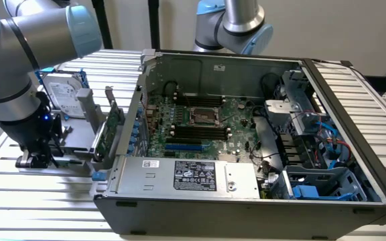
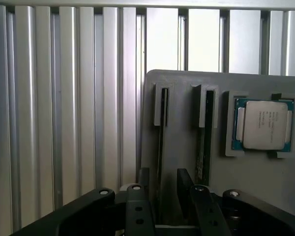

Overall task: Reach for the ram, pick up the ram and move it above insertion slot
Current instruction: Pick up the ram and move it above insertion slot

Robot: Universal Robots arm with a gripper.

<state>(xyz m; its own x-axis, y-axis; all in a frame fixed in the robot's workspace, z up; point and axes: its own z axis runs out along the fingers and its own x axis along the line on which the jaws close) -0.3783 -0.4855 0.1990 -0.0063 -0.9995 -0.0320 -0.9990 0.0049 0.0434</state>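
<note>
Exterior: hand (image 1: 40, 159) down low by counter (image 1: 38, 201), at exterior view's left of PC case (image 1: 247, 211), near hard drive (image 1: 62, 98).
Wrist: part open, fingers (image 2: 143, 183) straddling ram (image 2: 162, 142), on edge in holder (image 2: 182, 98) slot, not clamped. Second stick (image 2: 204, 137) in next slot, CPU (image 2: 263, 124) alongside.
</note>
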